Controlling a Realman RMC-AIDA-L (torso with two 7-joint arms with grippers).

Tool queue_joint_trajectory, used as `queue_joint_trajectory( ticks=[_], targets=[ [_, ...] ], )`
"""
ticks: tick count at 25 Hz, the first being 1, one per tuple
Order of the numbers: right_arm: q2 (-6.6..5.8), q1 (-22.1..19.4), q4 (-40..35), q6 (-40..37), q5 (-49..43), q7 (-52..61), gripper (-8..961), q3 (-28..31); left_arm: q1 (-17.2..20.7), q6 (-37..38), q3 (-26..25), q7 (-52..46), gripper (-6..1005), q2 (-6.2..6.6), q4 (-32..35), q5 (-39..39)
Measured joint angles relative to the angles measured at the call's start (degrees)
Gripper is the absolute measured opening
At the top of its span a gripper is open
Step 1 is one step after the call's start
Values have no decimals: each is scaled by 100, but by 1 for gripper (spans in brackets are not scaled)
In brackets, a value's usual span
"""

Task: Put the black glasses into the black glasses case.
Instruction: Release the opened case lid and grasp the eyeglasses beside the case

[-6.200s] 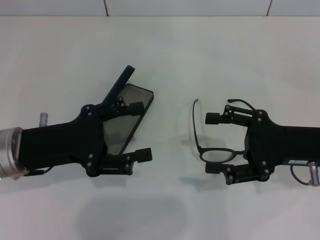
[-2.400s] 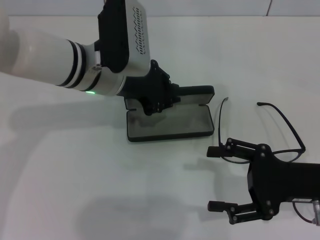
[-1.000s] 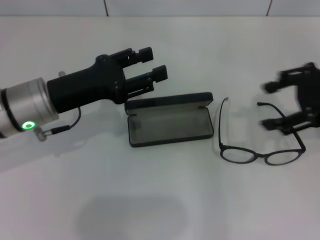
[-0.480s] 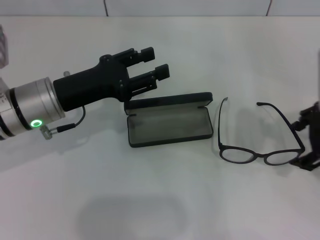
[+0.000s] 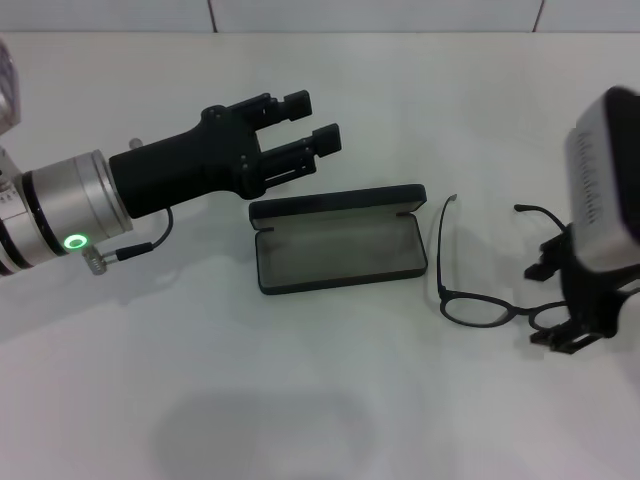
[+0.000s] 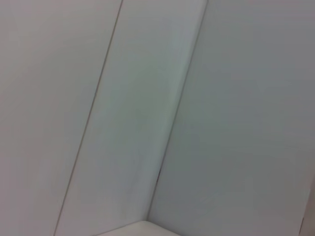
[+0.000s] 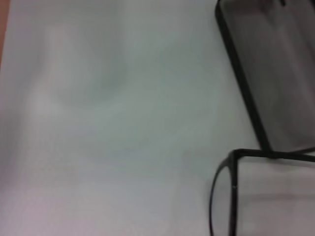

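The black glasses case (image 5: 340,248) lies open on the white table, grey lining up, lid folded back toward the far side. The black glasses (image 5: 478,305) lie unfolded just right of it, lenses toward me. My right gripper (image 5: 538,305) is open at the glasses' right lens, one finger on each side of it; the lens is partly hidden behind it. My left gripper (image 5: 312,120) is open and empty, hovering behind the case's far left corner. The right wrist view shows a corner of the case (image 7: 275,73) and one lens rim of the glasses (image 7: 224,196).
The white table (image 5: 300,400) stretches bare in front of and left of the case. A tiled wall (image 5: 380,12) rises at the table's far edge. The left wrist view shows only pale wall panels (image 6: 157,118).
My right arm has swung in from the far right edge and come down over the glasses' right lens. The left gripper has moved toward the far side. Case and glasses lie as before.
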Motion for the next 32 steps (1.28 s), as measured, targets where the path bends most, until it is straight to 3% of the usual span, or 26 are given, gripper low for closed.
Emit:
queue_joint_trajectory(
  ticks=[6,10,16,21,32],
  targets=[
    [7,279,714,420,145,-99,703,-272,12,-5,1,25,670,-27,-4,8],
    [2,276,736,527,351,-231,704,-283,49,-5,1,42,670,-34,-7,21],
    [-4,268,769,442,376,-269,560,-306,76,-5,1,43,670,-25,-8,50],
    [-12,252,788,423,370,-267,298,-301,117,0,1,39,670,-5,-8,55],
    [-1,211,898,540,324,-266,277,-426,131,7,1,19,669,0,-8,61]
  ],
)
